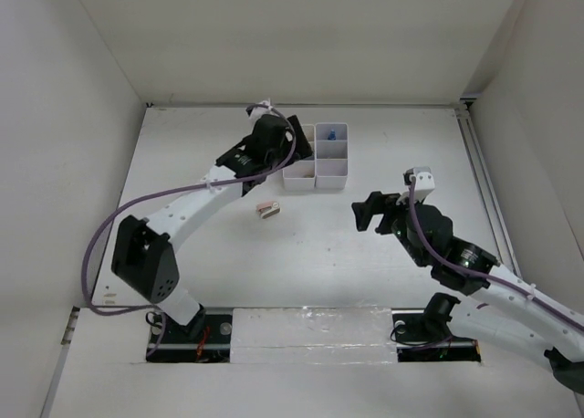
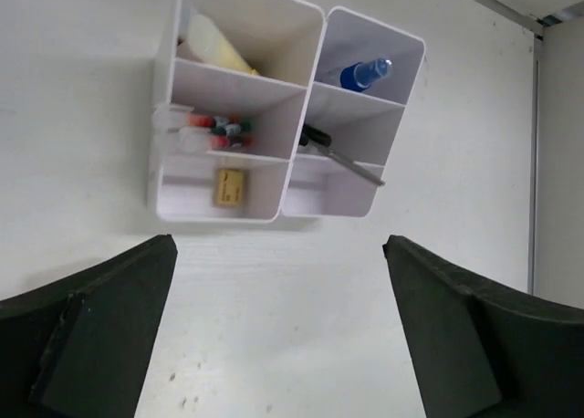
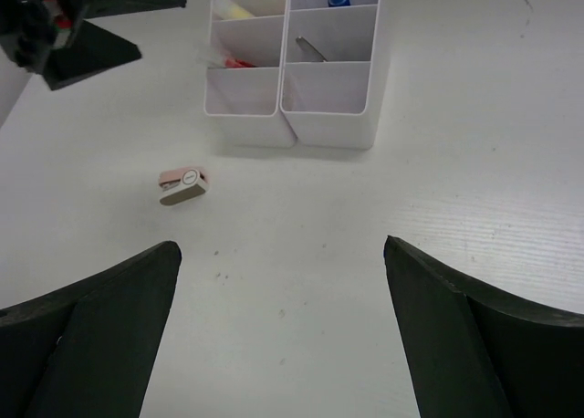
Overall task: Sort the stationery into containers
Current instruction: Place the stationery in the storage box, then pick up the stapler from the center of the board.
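The white six-compartment container [image 1: 316, 182] stands at the back middle of the table. The left wrist view shows the container [image 2: 215, 208] holding a yellow bar [image 2: 219, 46], a blue-capped bottle [image 2: 365, 73], red-white pens [image 2: 219, 126], scissors [image 2: 339, 155] and a small yellow eraser [image 2: 229, 186]. A pink and white stapler lies on the table in front of the container, also in the right wrist view [image 3: 182, 185]. My left gripper [image 1: 297, 135] is open and empty, just left of and above the container. My right gripper [image 1: 363, 214] is open and empty, to the right of the pink and white stapler.
White walls enclose the table on the left, back and right. A metal rail [image 1: 482, 190] runs along the right edge. In the right wrist view the left gripper [image 3: 82, 26] shows at the upper left beside the container [image 3: 328, 126].
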### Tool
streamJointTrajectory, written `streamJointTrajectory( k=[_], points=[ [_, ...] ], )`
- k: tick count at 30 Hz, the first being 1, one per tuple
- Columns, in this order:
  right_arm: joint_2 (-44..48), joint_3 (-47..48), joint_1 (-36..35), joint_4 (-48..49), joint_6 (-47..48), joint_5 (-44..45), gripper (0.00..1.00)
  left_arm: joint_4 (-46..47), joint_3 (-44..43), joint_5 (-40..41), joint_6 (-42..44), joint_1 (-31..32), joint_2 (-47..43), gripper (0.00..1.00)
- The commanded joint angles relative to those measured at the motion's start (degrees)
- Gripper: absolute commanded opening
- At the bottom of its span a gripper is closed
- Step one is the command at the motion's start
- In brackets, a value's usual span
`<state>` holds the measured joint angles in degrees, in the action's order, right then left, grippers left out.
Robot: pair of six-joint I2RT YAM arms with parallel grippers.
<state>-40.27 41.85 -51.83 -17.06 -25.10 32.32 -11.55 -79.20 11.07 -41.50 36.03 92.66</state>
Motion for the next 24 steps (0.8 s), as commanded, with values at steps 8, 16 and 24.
streamJointTrajectory(
  k=[8,16,24],
  points=[
    [-1.3,3.0,-0.5,3.8,5.1,-12.5,0.99,7.3,28.0,5.6,9.3,-0.5,-24.4,1.00],
    [-7.8,4.0,-0.5,9.8,6.9,-30.2,0.99,28.7,48.2,9.3,21.9,-1.7,-31.8,1.00],
    [-3.6,1.6,-1.0,11.0,6.4,-35.3,0.99,38.3,44.3,-18.7,30.2,-13.8,-22.7,1.00]
  ],
)
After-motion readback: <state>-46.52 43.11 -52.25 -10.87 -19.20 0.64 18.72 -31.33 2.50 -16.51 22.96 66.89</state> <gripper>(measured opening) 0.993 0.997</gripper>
